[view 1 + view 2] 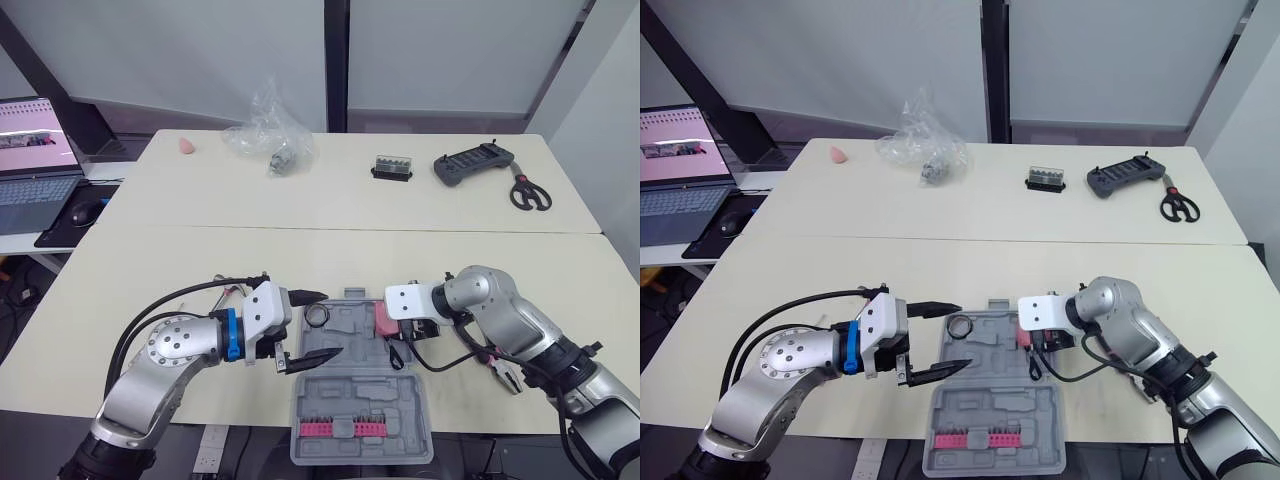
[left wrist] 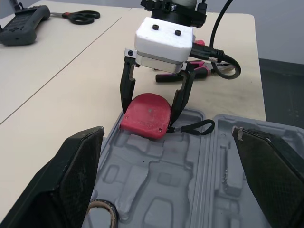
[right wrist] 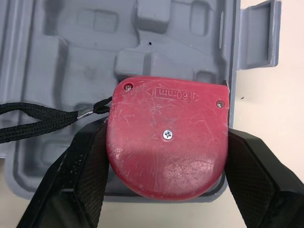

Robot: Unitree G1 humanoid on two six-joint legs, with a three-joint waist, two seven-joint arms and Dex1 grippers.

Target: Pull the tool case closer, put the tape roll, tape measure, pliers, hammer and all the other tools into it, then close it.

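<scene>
The grey tool case (image 1: 365,395) lies open near the table's front edge, between my arms. My right gripper (image 1: 386,322) is shut on the red tape measure (image 3: 166,137), holding it over the case's right rear corner, its black strap (image 2: 192,128) trailing into the tray. A tape roll (image 1: 318,316) sits in the case's left rear pocket. My left gripper (image 1: 318,328) is open, raised above and beside that roll, holding nothing. Pliers (image 1: 505,377) with pink handles lie on the table beneath my right forearm.
A row of pink bits (image 1: 340,430) fills the case's front. At the far side are a plastic bag (image 1: 268,135), a small black box (image 1: 392,167), a controller (image 1: 473,163), scissors (image 1: 528,192) and a pink object (image 1: 187,146). A laptop (image 1: 35,165) and mouse (image 1: 85,211) sit at left.
</scene>
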